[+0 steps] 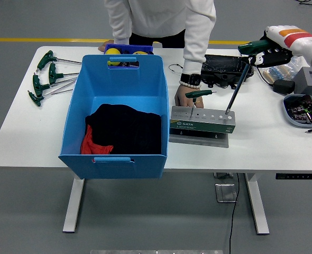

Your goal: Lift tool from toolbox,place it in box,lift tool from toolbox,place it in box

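Note:
My right hand is shut on the green handle of a T-handle wrench at the table's far right. The wrench's long shaft slants down-left, its tip at the right end of the grey-green tool rack; I cannot tell if it still sits in a hole. A second green-handled wrench stands in the rack's left part. A person's hand rests against the rack's far left corner. The big blue box stands left of the rack, with black and red cloth in it. The left arm is out of view.
Several green T-handle wrenches lie on the table's far left. A black tray sits behind the rack. A grey block and a bowl of small parts stand at the right edge. A small blue bin stands behind the box.

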`<state>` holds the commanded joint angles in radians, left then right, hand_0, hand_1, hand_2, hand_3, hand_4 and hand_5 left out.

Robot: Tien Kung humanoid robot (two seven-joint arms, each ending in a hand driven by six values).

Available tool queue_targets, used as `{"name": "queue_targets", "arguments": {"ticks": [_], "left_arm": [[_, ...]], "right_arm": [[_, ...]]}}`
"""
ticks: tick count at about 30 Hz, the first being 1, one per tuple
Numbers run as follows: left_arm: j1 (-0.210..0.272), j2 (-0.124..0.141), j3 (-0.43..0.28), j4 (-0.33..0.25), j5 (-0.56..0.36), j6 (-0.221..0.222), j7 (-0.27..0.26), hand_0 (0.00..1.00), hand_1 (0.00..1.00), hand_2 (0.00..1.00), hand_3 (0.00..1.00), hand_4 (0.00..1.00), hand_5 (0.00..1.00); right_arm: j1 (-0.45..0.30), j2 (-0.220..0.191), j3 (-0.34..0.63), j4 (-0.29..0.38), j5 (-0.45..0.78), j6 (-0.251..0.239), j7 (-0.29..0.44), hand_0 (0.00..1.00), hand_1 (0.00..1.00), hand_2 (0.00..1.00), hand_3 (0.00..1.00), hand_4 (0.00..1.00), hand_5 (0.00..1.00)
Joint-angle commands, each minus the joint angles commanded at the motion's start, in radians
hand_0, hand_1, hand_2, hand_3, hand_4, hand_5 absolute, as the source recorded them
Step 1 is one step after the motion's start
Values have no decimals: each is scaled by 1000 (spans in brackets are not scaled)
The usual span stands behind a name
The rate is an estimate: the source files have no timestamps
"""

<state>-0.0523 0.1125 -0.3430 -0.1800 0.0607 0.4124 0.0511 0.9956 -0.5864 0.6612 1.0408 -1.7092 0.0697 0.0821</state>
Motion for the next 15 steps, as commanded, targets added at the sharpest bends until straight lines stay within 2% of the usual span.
{"name": "queue_targets", "arguments": {"ticks": [10, 15], "left_arm": [[3, 3, -6, 0, 10, -1, 2, 505, 496, 516, 684, 721, 672], [5, 3, -1, 0, 7, 0, 3, 504, 497, 517, 684, 722, 674]], "right_arm": [[10, -13, 85, 86, -20, 2, -4, 28, 2, 2, 11, 717, 606], [19, 2, 123, 165, -39, -3, -10, 28, 2, 2, 11, 718, 607]]}}
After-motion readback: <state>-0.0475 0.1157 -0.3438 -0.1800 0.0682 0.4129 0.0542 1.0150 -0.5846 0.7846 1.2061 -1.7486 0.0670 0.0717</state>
